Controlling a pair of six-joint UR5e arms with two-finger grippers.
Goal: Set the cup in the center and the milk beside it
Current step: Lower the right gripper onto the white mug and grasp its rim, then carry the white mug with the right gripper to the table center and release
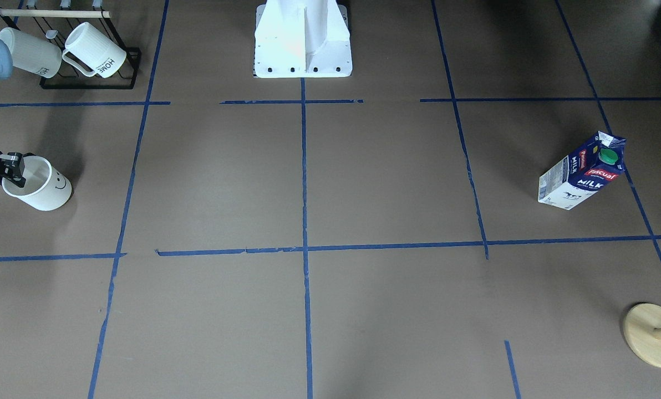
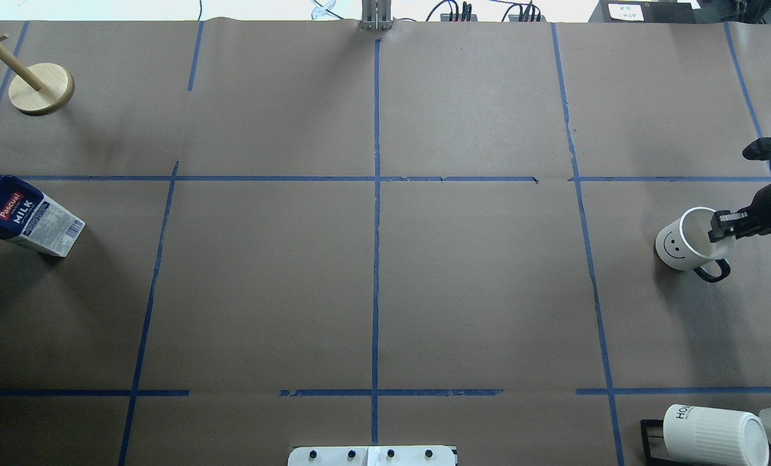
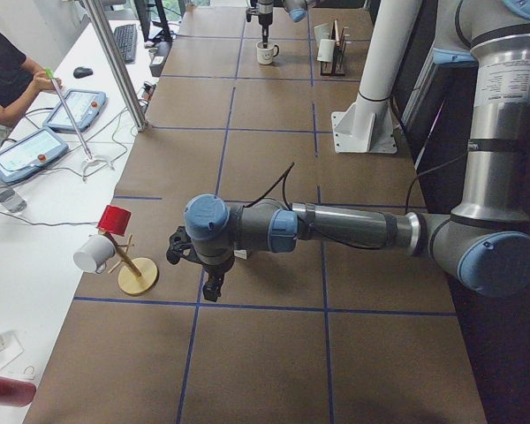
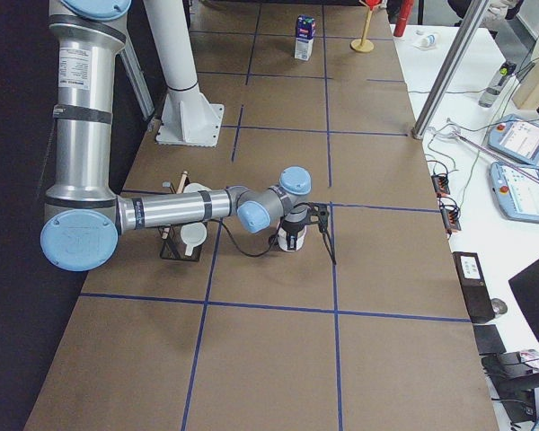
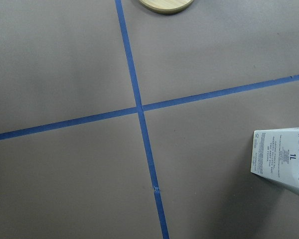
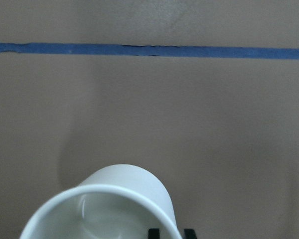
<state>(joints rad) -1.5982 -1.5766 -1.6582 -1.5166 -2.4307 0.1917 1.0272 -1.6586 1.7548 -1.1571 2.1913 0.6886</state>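
The white smiley cup (image 1: 45, 188) stands at the table's right end, seen from above in the overhead view (image 2: 683, 246) with its black handle toward the robot. My right gripper (image 2: 724, 226) points straight down and is closing on the cup's rim, one finger inside and one outside; the rim fills the bottom of the right wrist view (image 6: 104, 209). The blue milk carton (image 1: 583, 172) stands upright at the left end (image 2: 26, 217). My left gripper (image 3: 210, 284) hangs over the table near it; I cannot tell its state. The center tape crossing (image 2: 376, 178) is bare.
A black rack with ribbed "HOME" mugs (image 1: 86, 55) stands near the robot's right side. A round wooden stand (image 2: 39, 87) sits at the far left corner. The white robot base (image 1: 303, 39) is at the near middle edge. An operator sits beyond the table's far side.
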